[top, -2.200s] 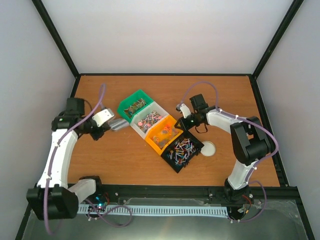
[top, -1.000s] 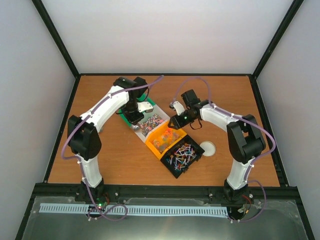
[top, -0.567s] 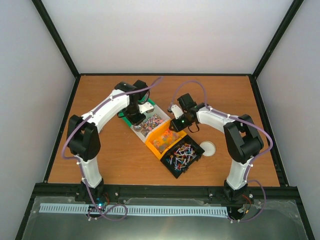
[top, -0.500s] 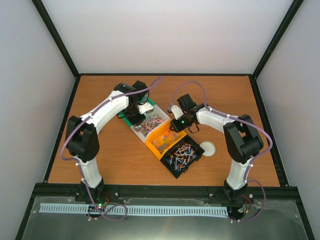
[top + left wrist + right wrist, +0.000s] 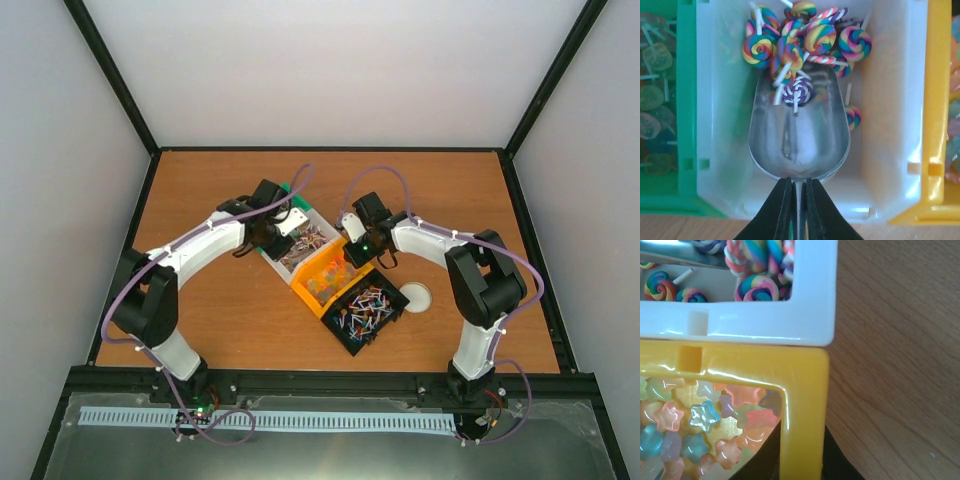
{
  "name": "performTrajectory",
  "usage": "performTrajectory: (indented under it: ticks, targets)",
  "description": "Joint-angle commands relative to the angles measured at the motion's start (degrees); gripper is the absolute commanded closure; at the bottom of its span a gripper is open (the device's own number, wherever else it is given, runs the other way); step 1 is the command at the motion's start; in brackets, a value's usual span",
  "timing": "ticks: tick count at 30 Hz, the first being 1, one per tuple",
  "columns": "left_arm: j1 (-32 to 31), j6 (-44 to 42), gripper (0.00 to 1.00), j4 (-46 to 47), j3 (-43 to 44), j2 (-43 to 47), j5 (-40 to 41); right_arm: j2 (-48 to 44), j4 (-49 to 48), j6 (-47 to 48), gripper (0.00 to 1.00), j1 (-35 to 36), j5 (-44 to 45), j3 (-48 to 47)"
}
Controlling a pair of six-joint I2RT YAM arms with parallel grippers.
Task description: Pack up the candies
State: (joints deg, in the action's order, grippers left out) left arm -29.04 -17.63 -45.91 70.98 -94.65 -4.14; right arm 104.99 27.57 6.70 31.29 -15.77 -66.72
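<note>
My left gripper (image 5: 798, 182) is shut on the handle of a metal scoop (image 5: 798, 145) that lies inside the white bin (image 5: 715, 150). One purple swirl lollipop (image 5: 799, 89) rests at the scoop's mouth, against a heap of rainbow lollipop candies (image 5: 805, 37). My right gripper (image 5: 801, 440) is shut on the corner wall of the yellow bin (image 5: 802, 390), one finger inside and one outside. Pastel star candies (image 5: 700, 420) fill that bin. In the top view the left gripper (image 5: 283, 224) is over the white bin (image 5: 312, 240) and the right gripper (image 5: 352, 243) is at the yellow bin (image 5: 328, 276).
Four bins stand in a diagonal row: green (image 5: 288, 188), white, yellow, and black (image 5: 365, 308) with stick-like candies. The green bin (image 5: 685, 100) holds pale flat lollipops. A white round disc (image 5: 416, 295) lies on the wooden table right of the black bin.
My left arm swung from the table's left side to the bins and lowered the scoop into the white bin. My right gripper stayed at the yellow bin's corner.
</note>
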Motion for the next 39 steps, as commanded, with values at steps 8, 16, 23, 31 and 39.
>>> performTrajectory:
  ticks: [8,16,23,31,39]
  targets:
    - [-0.49,1.56,0.99,26.84,-18.01,2.33,-5.37,-0.75,-0.45,1.30,0.97,0.79,0.44,0.60]
    - [2.82,-0.14,0.99,35.52,-28.11,14.77,-7.54,-1.77,-0.64,-0.17,0.97,0.31,2.98,1.62]
    - [5.32,-0.72,0.99,42.13,-34.30,23.42,-10.93,-1.84,-0.51,0.44,0.97,-0.15,2.21,2.65]
    - [6.80,0.09,0.99,42.72,-38.37,30.04,-13.86,-2.26,-0.05,1.28,0.97,-0.99,2.26,2.40]
    - [7.57,2.38,0.99,38.35,-40.95,39.94,-13.87,-1.87,0.45,1.33,0.97,-2.23,2.41,1.55]
